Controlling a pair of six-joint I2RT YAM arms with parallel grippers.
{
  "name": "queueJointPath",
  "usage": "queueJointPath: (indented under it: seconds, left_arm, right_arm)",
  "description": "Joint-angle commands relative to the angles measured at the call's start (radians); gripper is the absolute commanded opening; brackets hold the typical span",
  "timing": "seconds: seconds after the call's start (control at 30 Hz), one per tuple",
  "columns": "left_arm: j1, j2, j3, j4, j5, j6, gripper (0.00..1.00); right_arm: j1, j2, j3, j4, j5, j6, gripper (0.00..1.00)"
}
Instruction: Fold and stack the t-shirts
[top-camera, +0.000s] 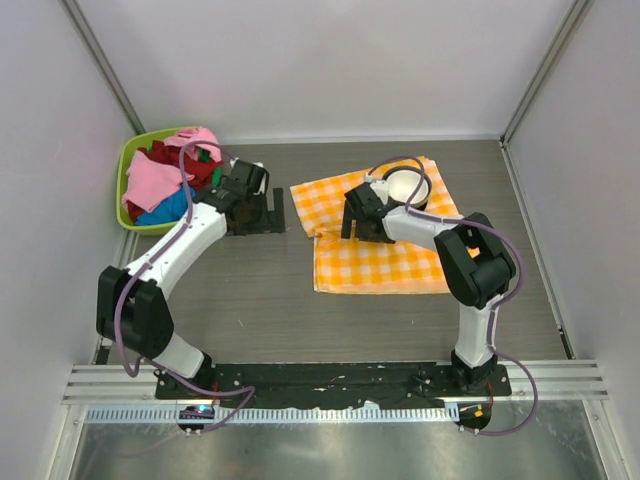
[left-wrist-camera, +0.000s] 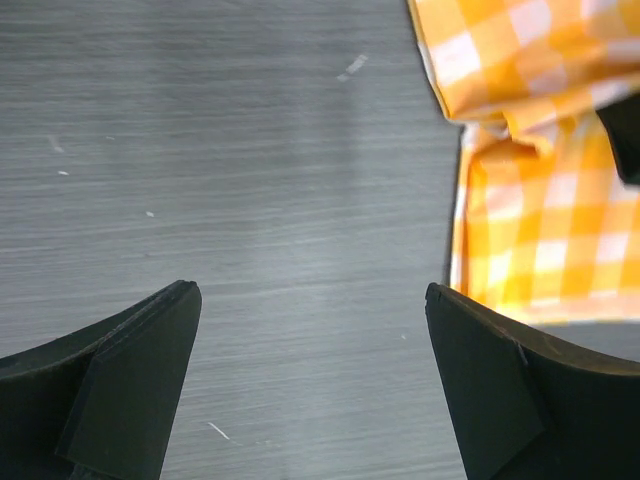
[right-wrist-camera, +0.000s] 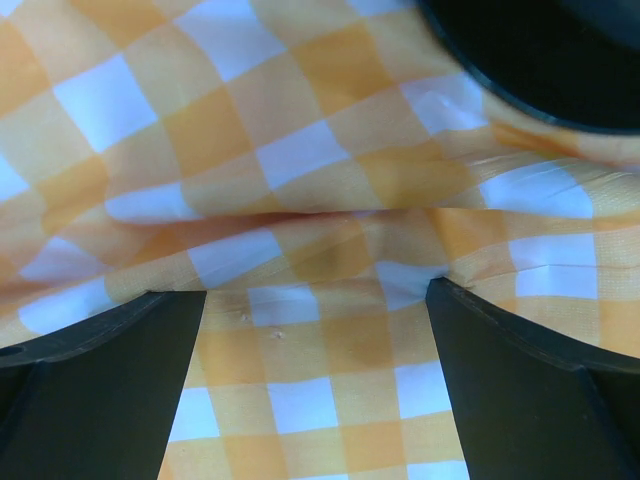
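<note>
The t-shirts lie crumpled in a heap inside a green basket (top-camera: 123, 185) at the far left: a light pink one (top-camera: 152, 180) on top, a dark red one (top-camera: 203, 172) behind it, a bright blue one (top-camera: 166, 209) at the front. My left gripper (top-camera: 257, 222) (left-wrist-camera: 310, 300) hangs open just right of the basket over bare table, with nothing between its fingers. My right gripper (top-camera: 365, 232) (right-wrist-camera: 315, 295) is open too, its fingertips down on the orange-and-white checked cloth (top-camera: 375, 260) (right-wrist-camera: 300, 340), which wrinkles between them. Neither gripper touches a shirt.
A white bowl with a dark outside (top-camera: 406, 186) (right-wrist-camera: 540, 60) stands on the far part of the checked cloth, just behind the right gripper. The cloth's left edge (left-wrist-camera: 530, 230) shows in the left wrist view. Grey walls close in the table on three sides.
</note>
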Motion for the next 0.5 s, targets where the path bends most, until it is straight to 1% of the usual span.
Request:
queueJointPath:
  seconds: [0.0, 0.1, 0.23, 0.47]
  left_arm:
    - [-0.042, -0.05, -0.059, 0.077, 0.039, -0.045, 1.0]
    - [-0.047, -0.061, -0.083, 0.084, 0.045, -0.048, 1.0]
    - [-0.051, -0.07, -0.086, 0.092, 0.051, -0.05, 1.0]
    - [-0.062, -0.073, -0.083, 0.095, 0.048, -0.045, 1.0]
  right_arm:
    - [-0.09, 0.092, -0.006, -0.04, 0.03, 0.032, 1.0]
    - [-0.128, 0.098, 0.007, -0.048, 0.027, 0.024, 1.0]
    - [-0.176, 0.125, 0.065, -0.079, 0.047, 0.023, 1.0]
    - [-0.279, 0.179, 0.151, -0.148, 0.088, 0.067, 1.0]
